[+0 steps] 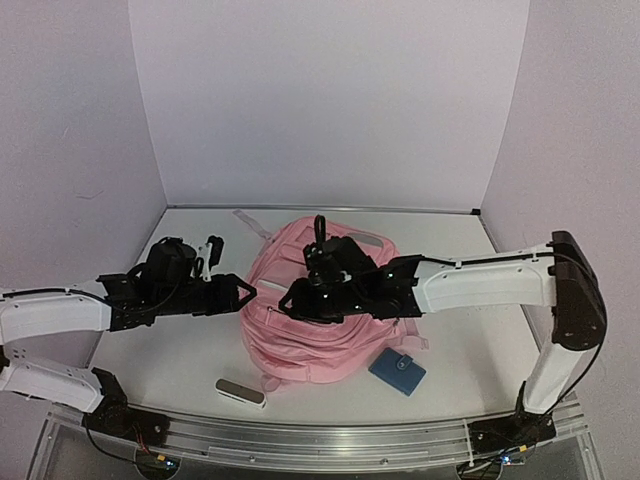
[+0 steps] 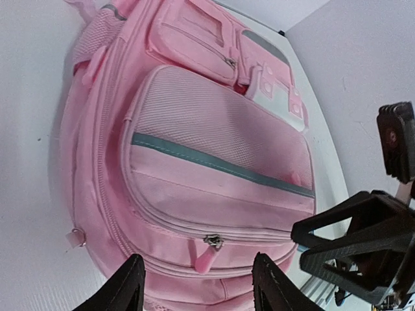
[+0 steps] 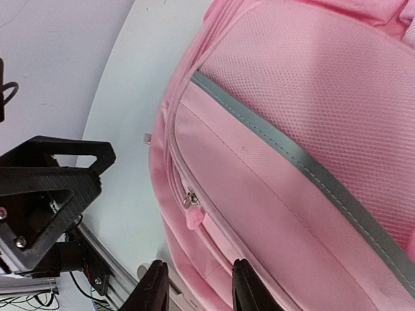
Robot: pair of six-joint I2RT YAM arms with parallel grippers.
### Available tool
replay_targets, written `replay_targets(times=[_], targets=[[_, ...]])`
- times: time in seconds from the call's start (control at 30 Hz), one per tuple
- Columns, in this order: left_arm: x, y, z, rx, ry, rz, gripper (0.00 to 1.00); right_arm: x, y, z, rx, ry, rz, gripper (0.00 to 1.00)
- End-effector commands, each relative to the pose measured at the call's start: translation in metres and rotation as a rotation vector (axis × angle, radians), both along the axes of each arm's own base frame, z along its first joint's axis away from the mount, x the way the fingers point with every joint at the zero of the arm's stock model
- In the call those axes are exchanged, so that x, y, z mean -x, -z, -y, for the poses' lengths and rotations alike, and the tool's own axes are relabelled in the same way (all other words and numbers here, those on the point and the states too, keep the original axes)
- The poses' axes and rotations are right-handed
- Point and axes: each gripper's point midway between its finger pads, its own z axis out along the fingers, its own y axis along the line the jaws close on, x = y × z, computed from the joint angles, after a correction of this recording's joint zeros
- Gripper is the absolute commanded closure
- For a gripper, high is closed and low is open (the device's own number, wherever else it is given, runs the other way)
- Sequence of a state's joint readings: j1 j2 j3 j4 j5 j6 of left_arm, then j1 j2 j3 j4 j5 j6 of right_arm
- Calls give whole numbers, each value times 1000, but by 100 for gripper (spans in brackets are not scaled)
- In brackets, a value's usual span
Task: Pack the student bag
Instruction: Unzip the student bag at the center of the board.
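No writing, label, brand, number or sign can be read in any view. The large soft pink fabric backpack [image 2: 214,142], just ahead of the left tool [image 2: 198,286] and the right tool [image 3: 200,289], shows only plain cloth, a grey strip and zips. The small flat blue case [image 1: 397,371] on the near side of the right tool and the flat grey-and-white bar [image 1: 240,392] are too small to show print.

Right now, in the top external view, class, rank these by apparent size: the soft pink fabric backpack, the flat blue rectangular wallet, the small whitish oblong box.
1. The pink fabric backpack, by far the largest.
2. The blue wallet.
3. The whitish oblong box, roughly as long as the wallet but clearly narrower.
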State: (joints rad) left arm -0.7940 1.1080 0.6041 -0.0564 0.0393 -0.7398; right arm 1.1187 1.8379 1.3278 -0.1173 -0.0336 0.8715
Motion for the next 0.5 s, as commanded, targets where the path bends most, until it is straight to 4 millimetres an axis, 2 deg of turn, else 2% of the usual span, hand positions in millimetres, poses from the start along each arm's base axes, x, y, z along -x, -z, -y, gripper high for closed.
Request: replay_targets(times=[0.0,0.2,0.37,0.47], targets=[[12,-15,27,-48,240,89,42,-8,-54,24,-83,61,95,58],[13,-8,45,-73,331,85,41,-16,-64,54,-66,161,158,50],[15,9,55,-89,367,52,37,-16,-61,59,-47,166,172,50],[14,21,58,-100,368,26,38,-16,-61,60,-31,147,194,51]])
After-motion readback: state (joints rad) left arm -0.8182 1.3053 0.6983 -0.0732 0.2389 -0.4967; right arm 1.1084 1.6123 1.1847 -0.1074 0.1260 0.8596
